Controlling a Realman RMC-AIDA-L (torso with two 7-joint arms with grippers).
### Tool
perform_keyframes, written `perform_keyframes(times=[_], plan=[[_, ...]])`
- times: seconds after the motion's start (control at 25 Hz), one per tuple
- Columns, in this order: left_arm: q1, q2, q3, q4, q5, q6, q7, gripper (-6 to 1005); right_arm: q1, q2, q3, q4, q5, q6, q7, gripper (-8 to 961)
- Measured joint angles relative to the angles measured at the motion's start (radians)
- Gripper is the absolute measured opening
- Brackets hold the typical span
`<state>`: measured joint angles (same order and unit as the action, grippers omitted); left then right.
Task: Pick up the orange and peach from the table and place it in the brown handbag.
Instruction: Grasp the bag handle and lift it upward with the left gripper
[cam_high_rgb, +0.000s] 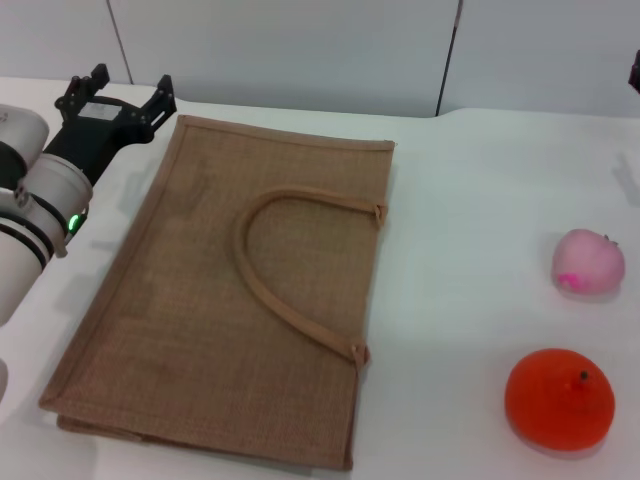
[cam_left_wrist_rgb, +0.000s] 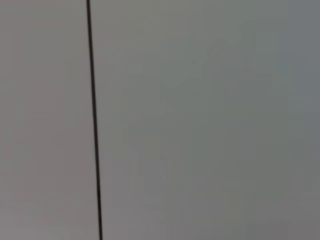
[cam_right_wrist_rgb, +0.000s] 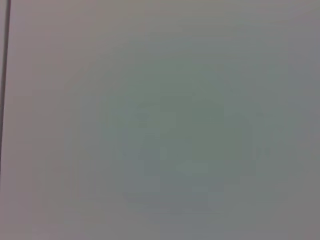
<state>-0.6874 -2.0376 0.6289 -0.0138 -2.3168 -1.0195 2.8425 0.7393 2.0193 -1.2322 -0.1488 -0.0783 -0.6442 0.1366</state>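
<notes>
The brown handbag (cam_high_rgb: 200, 300) lies flat on the white table, its arched handle (cam_high_rgb: 275, 262) resting on top. The orange (cam_high_rgb: 558, 398) sits on the table at the near right. Just behind it is the pale pink peach (cam_high_rgb: 589, 263), and neither fruit touches the bag. My left gripper (cam_high_rgb: 128, 88) hovers open and empty beyond the bag's far left corner. Of my right arm only a dark sliver (cam_high_rgb: 635, 68) shows at the far right edge, well behind the peach. Both wrist views show only a blank grey wall.
The white table (cam_high_rgb: 470, 220) has bare surface between the bag and the fruits. A grey panelled wall (cam_high_rgb: 300, 50) rises behind the table's far edge.
</notes>
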Motion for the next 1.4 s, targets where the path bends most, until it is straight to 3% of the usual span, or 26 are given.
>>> perform_keyframes(times=[0.96, 1.24, 1.4], plan=[[-0.019, 0.001, 0.000, 0.008, 0.018, 0.002, -0.006, 871, 0.001, -0.004, 0.002, 0.000, 0.000, 0.005, -0.001, 787], [-0.036, 0.003, 0.000, 0.006, 0.223, -0.005, -0.122, 870, -0.005, -0.005, 0.002, -0.007, -0.003, 0.042, -0.008, 787], [-0.038, 0.008, 0.000, 0.057, 0.384, -0.016, -0.319, 869, -0.008, -0.006, 0.002, -0.004, -0.005, 0.046, -0.008, 786]])
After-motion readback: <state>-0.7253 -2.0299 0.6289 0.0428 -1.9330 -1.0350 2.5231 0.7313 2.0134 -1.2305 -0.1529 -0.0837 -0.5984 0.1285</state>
